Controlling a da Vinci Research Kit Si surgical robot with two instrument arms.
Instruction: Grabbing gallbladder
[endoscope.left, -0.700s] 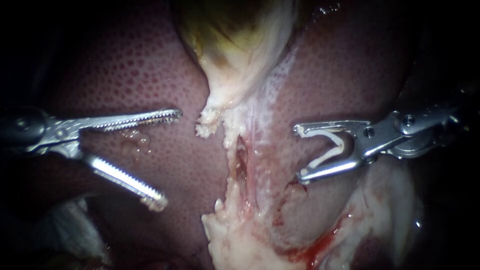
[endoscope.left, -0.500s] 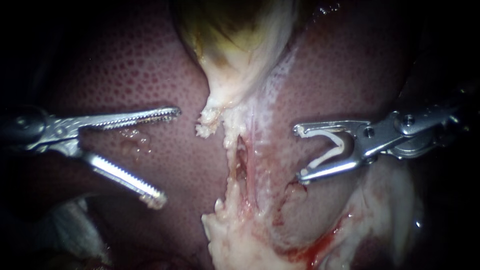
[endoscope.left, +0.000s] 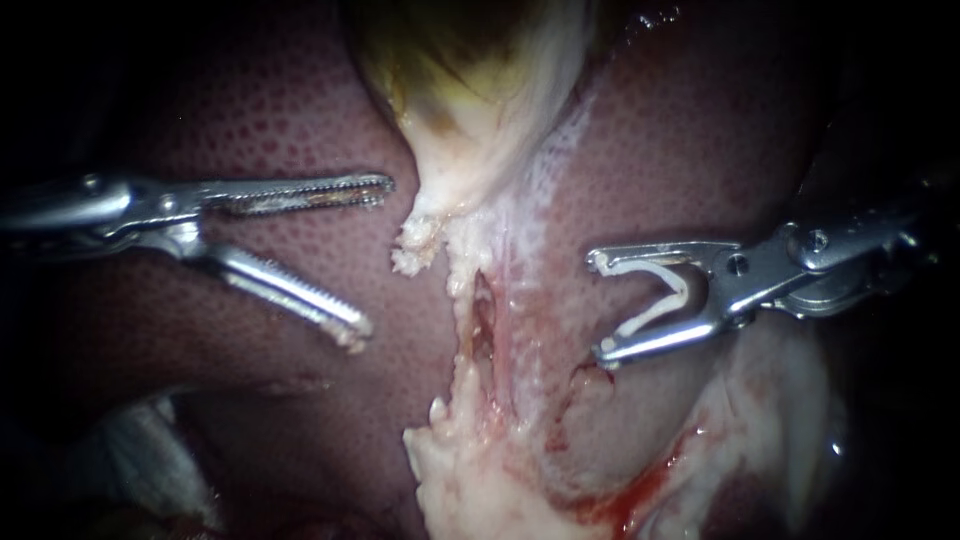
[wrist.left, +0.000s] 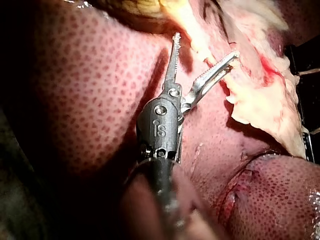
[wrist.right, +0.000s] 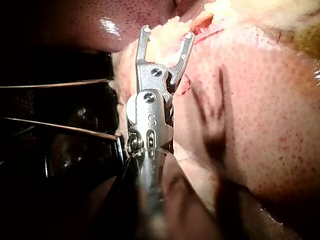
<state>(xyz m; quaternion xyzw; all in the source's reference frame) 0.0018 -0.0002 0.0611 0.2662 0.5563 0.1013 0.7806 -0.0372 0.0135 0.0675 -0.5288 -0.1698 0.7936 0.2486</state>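
Left instrument (endoscope.left: 375, 260) jaws wide open, empty, over liver (endoscope.left: 250, 130); gallbladder (endoscope.left: 470, 110) tapered end just ahead of upper jaw, apart. Right instrument (endoscope.left: 597, 306) jaws spread, holding white clip (endoscope.left: 684, 290) between them, beyond gallbladder's tail.

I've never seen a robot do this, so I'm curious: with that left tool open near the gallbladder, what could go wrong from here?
1. The left instrument is open over bare liver, short of the gallbladder; closing here could pinch liver instead.
2. The gallbladder's lower end looks frayed, so a grip there might tear.
3. The right instrument holds a white clip beside raw tissue and could snag it.
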